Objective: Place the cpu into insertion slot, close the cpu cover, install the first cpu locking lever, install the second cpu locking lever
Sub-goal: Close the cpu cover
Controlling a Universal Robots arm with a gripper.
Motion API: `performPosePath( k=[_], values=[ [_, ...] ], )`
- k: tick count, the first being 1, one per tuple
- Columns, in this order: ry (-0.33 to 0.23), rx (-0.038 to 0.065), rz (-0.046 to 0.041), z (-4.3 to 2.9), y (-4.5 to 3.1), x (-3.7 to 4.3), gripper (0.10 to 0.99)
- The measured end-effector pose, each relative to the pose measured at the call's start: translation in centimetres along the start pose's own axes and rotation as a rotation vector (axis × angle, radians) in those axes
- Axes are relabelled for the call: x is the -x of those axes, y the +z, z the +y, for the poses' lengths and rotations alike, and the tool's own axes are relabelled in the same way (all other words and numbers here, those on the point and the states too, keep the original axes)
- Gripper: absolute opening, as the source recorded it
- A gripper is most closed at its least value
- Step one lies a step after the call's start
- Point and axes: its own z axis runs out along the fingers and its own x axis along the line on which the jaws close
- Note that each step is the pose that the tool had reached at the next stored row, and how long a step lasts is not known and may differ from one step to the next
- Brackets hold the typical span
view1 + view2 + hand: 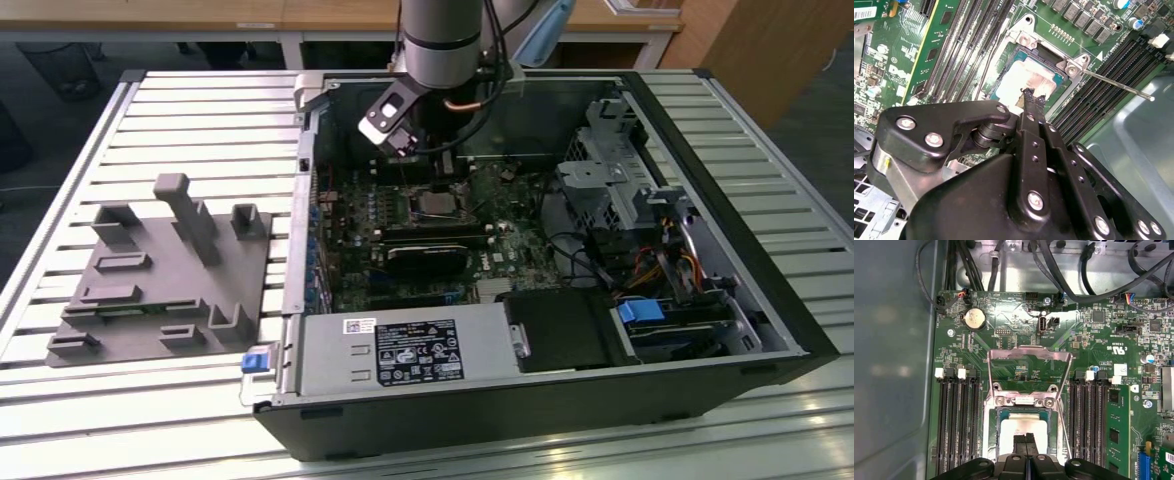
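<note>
One cpu (1021, 426) fills one insertion slot (1000, 415); one cpu cover (1029, 356) stands open. My closed end effector (1026, 439) touches the cpu.

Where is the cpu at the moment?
In the first wrist view the cpu lies in the insertion slot, between the two banks of long black memory slots, right under the shut gripper; the cpu cover is open.

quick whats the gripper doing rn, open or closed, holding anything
gripper: jaws closed, nothing held between them, tips right over the cpu.
</note>
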Motion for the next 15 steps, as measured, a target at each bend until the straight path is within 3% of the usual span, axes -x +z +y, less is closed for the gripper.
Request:
performPosePath(
  k=[15],
  values=[
    [0.000, 0.000, -0.0001, 0.03, -0.42, 0.00, 0.106]
  ],
)
